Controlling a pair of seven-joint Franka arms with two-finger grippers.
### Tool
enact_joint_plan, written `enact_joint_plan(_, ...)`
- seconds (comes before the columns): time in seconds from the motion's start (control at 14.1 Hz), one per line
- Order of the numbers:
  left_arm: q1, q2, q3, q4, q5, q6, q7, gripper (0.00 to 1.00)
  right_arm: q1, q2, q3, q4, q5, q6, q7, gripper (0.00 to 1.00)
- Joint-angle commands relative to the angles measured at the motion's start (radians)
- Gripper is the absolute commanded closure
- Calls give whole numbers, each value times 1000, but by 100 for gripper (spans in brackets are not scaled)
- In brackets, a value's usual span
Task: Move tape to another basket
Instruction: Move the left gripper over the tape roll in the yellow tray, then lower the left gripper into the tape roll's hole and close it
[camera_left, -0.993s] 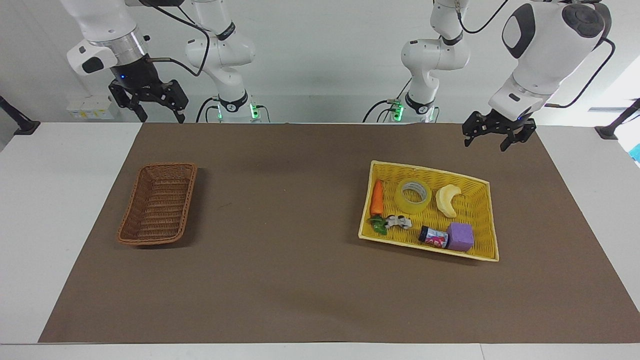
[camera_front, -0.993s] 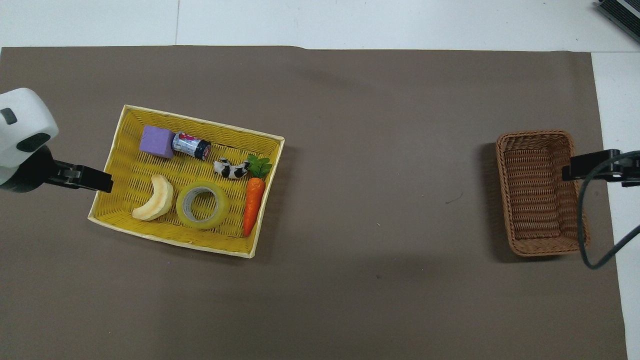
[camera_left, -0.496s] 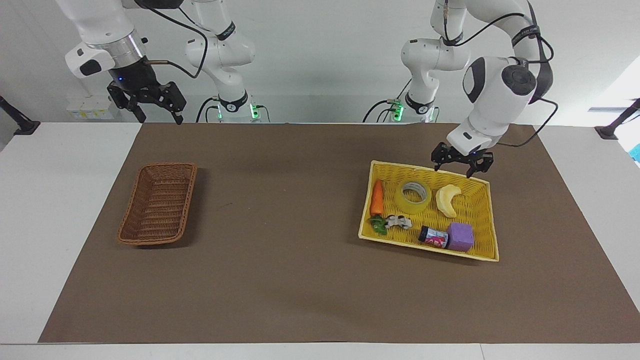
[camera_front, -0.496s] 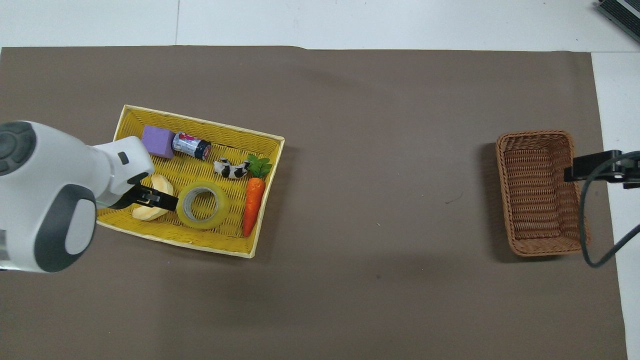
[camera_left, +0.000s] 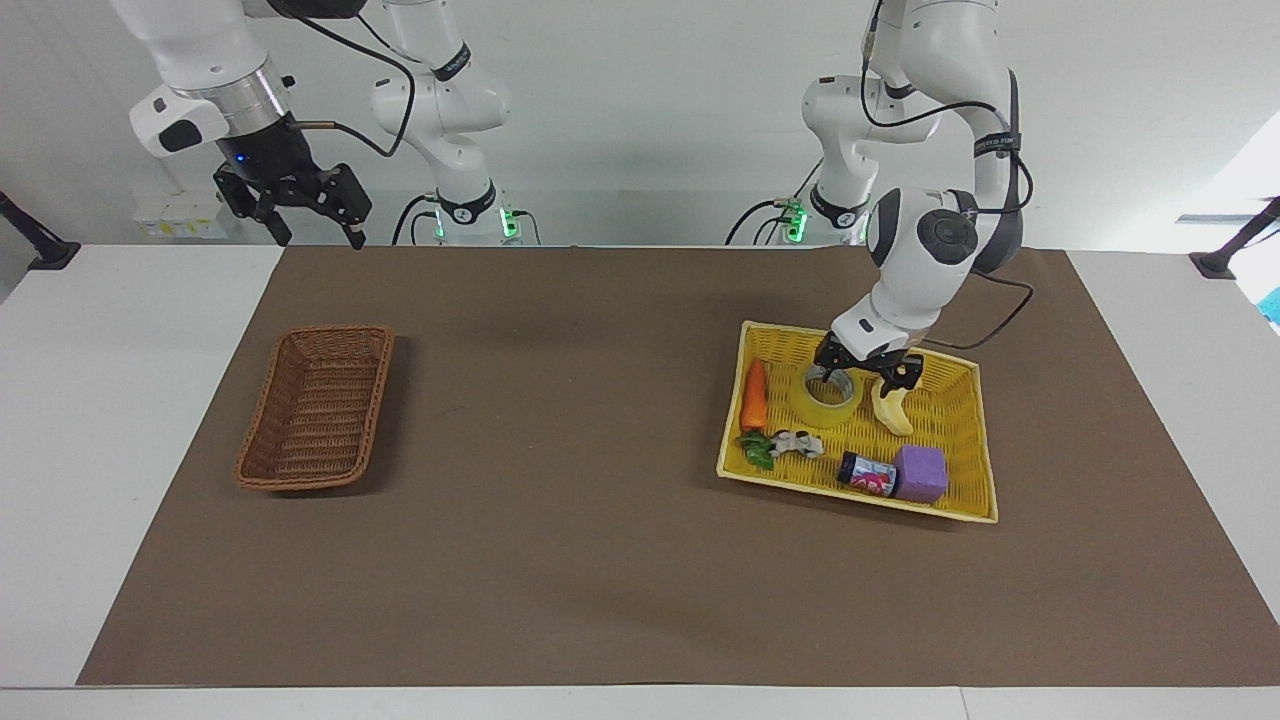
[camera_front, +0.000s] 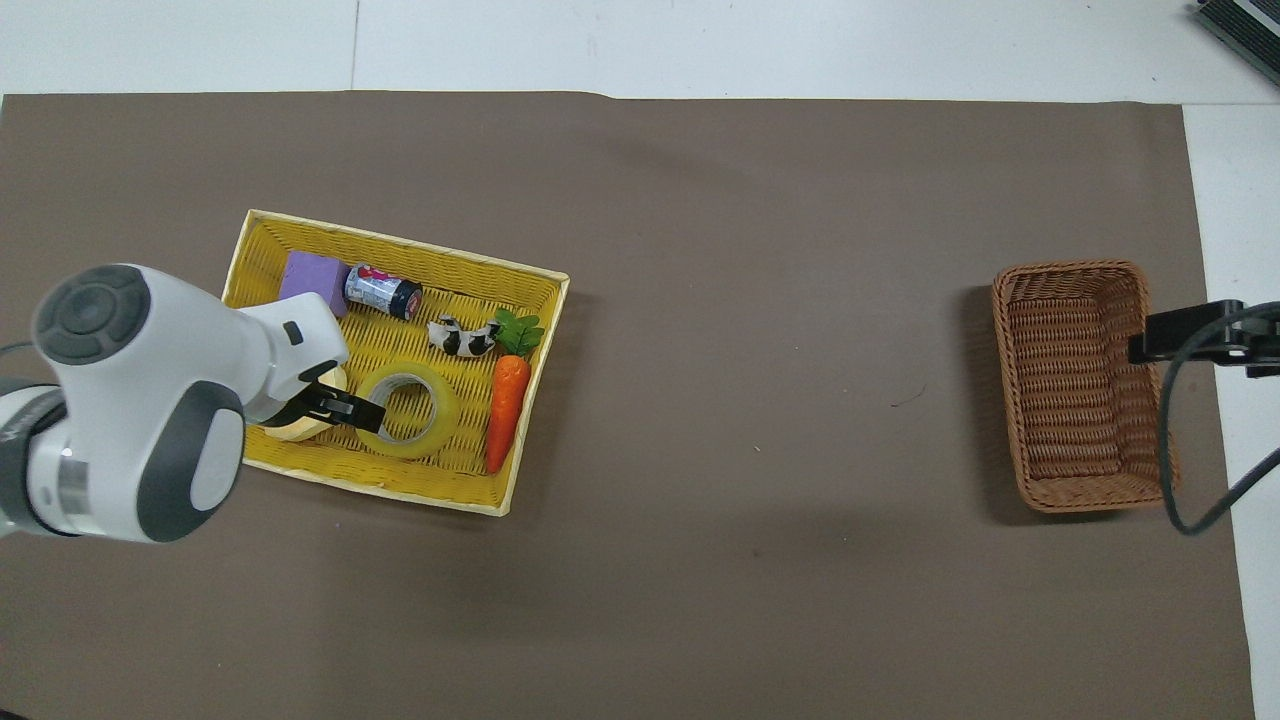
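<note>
The tape (camera_left: 826, 412) (camera_front: 438, 418), a yellow translucent roll lying flat, rests in the yellow basket (camera_left: 955, 425) (camera_front: 455, 272) at the left arm's end of the table. My left gripper (camera_left: 860, 381) (camera_front: 362, 408) is low over it and open. One finger is still above the roll and the other above the banana (camera_left: 896, 413). The dark brown wicker basket (camera_left: 340, 331) (camera_front: 1070, 269) holds nothing and sits at the right arm's end. My right gripper (camera_left: 300, 212) (camera_front: 1145, 347) waits open, high in the air by that basket.
Also in the yellow basket are a carrot (camera_left: 754, 393) (camera_front: 507, 412), a small cow figure (camera_left: 797, 443) (camera_front: 460, 338), a lying can (camera_left: 866, 473) (camera_front: 383, 291) and a purple block (camera_left: 920, 473) (camera_front: 312, 282). Brown mat (camera_left: 580, 450) stretches between the two baskets.
My left arm swung in from the table's end, over the yellow basket's rim, and came down over the tape. The right arm barely moved.
</note>
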Motion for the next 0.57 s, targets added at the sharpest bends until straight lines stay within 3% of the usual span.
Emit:
enact_joint_plan(0.0, -6, -4, 11, -36, -12, 74, 17, 0, -9, -20, 4, -22, -3, 5, 11, 0)
enact_joint_plan(0.5, 5, -11, 11, -82, -12, 134, 7, 0, -8, -18, 4, -22, -2, 8, 8, 0)
